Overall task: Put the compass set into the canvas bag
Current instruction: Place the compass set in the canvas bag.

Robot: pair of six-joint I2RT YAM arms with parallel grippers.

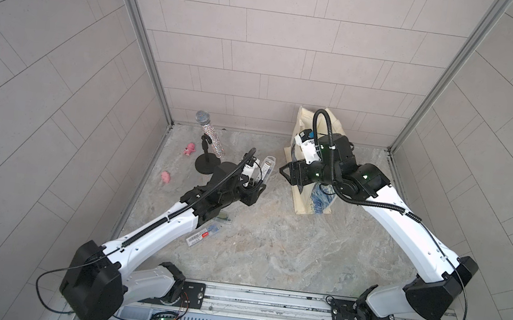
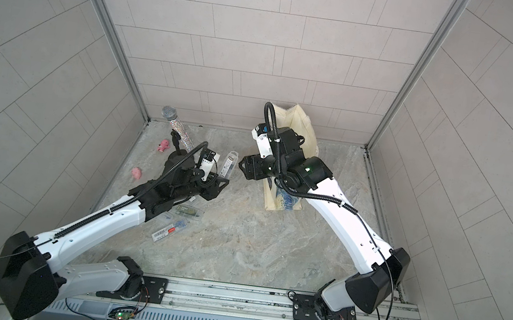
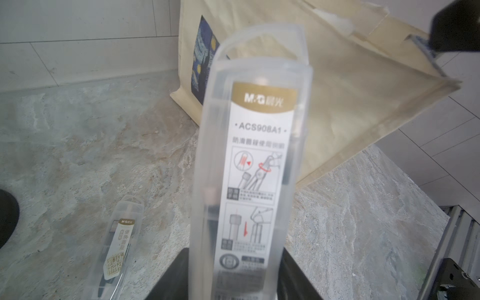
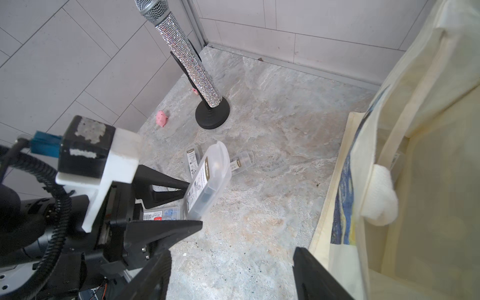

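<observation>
In both top views we see the canvas bag (image 1: 308, 120) standing up, and the right arm hides its inside. The left arm reaches toward the bag, and the left gripper (image 1: 259, 188) pinches the compass set (image 1: 268, 168), a clear case, in the air beside the bag. The right arm bends over the bag, with the right gripper (image 1: 284, 172) at the side facing the case.

In the left wrist view the case stands up in front of the bag.

In the right wrist view the bag's mouth is open and cream inside; we cannot tell what is in it. The held case has something dark inside. The right jaws are spread wide, one finger (image 4: 314, 278) just beside the bag's painted side.
</observation>
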